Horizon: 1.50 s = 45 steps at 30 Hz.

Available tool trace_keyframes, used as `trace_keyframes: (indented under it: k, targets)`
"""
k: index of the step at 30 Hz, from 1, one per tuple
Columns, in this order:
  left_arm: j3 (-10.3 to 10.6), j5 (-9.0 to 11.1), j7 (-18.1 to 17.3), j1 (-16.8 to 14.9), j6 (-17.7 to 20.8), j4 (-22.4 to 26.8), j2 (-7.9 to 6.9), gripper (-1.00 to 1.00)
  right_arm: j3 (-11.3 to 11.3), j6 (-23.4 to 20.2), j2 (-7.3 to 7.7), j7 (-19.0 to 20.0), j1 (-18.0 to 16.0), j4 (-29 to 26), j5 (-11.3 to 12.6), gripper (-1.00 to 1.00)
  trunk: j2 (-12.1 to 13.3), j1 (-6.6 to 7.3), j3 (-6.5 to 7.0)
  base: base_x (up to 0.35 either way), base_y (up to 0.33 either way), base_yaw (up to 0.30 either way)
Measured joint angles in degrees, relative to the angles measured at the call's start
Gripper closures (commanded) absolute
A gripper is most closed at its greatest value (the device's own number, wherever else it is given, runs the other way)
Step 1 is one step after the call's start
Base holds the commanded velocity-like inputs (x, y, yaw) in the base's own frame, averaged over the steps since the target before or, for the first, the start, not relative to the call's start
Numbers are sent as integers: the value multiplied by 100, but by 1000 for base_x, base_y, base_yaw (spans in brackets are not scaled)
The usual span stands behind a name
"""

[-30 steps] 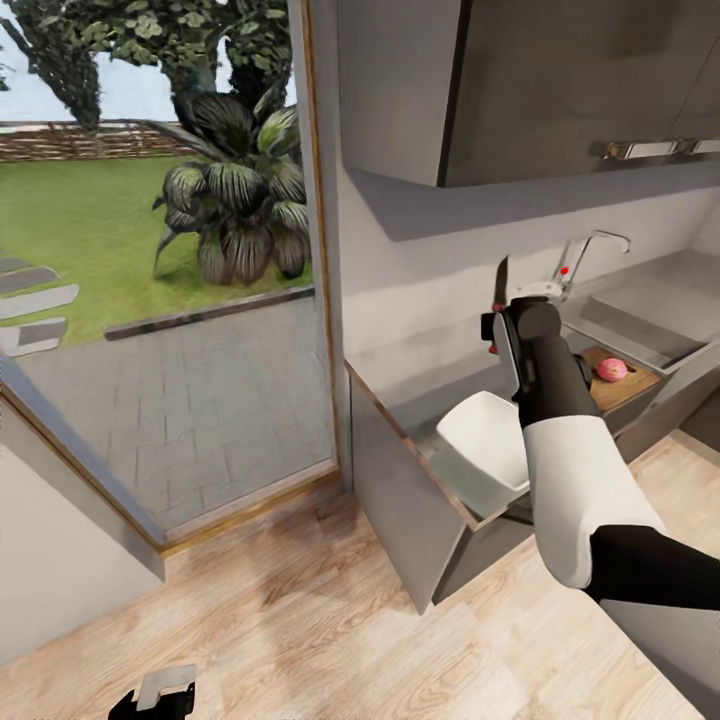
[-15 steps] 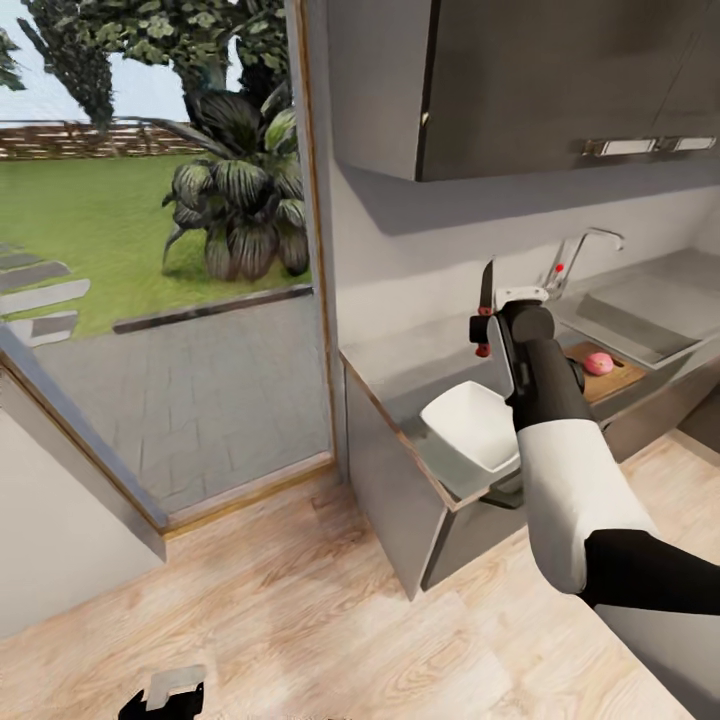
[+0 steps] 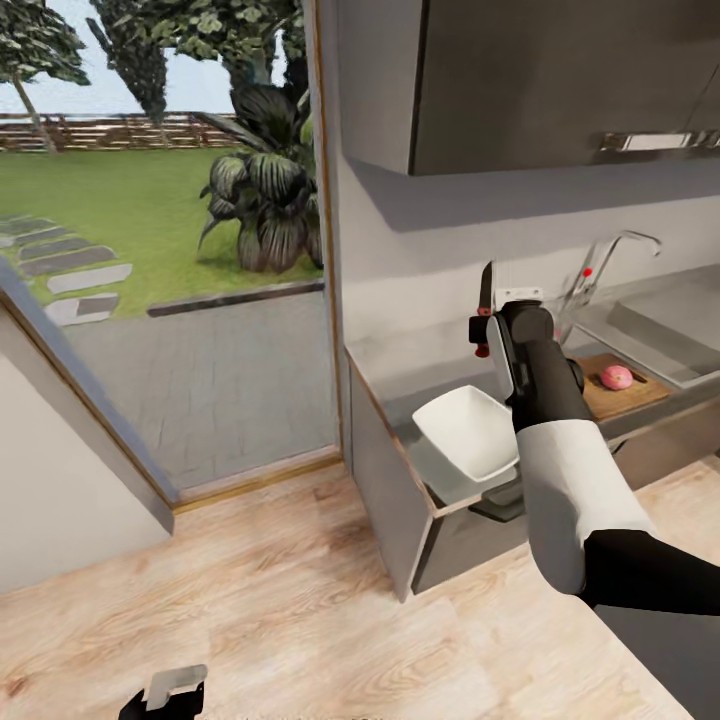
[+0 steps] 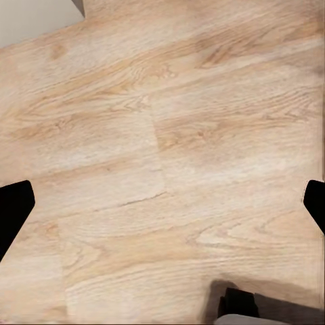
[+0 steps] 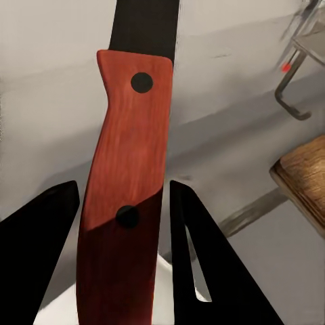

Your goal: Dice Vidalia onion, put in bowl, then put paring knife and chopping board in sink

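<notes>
Two arms belong to this robot, and the right one reaches forward over the grey tabletop (image 3: pixel 400 375). Its right gripper (image 3: pixel 487 332) has its fingers (image 5: pixel 193 250) closed on the reddish handle of the paring knife (image 3: pixel 485 300), which stands upright with the dark blade pointing up, in front of the pale wall. In the right wrist view the paring knife (image 5: pixel 125 196) handle shows two dark rivets and sits between the two black fingers, pressed by them on both sides.

Below the raised knife, the white bowl (image 3: pixel 468 432) sits on the tabletop near its front edge, just beside the right forearm. Further along the tabletop lies the chopping board (image 3: pixel 630 392), light brown, with the Vidalia onion (image 3: pixel 616 377) resting whole on top of it. Behind the board is the sink (image 3: pixel 660 335), and its chrome faucet (image 3: pixel 605 262) with a red knob rises beside the wall. Grey wall cabinets (image 3: pixel 520 80) hang above.

At the lower edge of the head view the left gripper (image 3: pixel 165 695) hangs low over the pale wooden floor (image 3: pixel 250 600). In the left wrist view its black fingers (image 4: pixel 13 210) stand wide apart with nothing between them, the plank floor beneath. A large glass door (image 3: pixel 170 250) shows a lawn, paving and a broad-leaved plant (image 3: pixel 270 200) outside.
</notes>
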<state>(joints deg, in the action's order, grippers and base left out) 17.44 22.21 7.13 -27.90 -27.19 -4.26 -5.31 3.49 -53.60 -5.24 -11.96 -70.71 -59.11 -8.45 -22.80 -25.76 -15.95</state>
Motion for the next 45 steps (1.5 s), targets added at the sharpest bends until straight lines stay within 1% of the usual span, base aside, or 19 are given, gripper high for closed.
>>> trace_keyframes:
  k: [8, 21, 26, 31, 45]
  targets:
    - [0, 0, 0, -3, 0, -2, -2, -100, 0, 0, 0, 0, 0, 0, 0, 100, 0, -2, -39, -148, -297, 222]
    - [0, 0, -7, 0, -1, -6, 8, -100, 0, 0, -15, 1, 36, 0, 5, 100, 0, -2, -101, -253, -224, 221]
    - [0, 0, -6, 1, 0, -3, 9, -100, 0, 0, -10, 93, 43, 0, 1, 100, 0, -1, -124, -199, -266, 219]
    - [0, 0, -3, 1, 3, -4, 9, -100, 0, -1, -9, 176, 44, 0, -3, 100, 0, 0, -148, -41, -308, 218]
    - [0, 0, -3, 2, 9, -8, 9, -100, 0, -2, -9, 187, 44, 0, -3, 100, -1, 0, -224, -2, -320, 185]
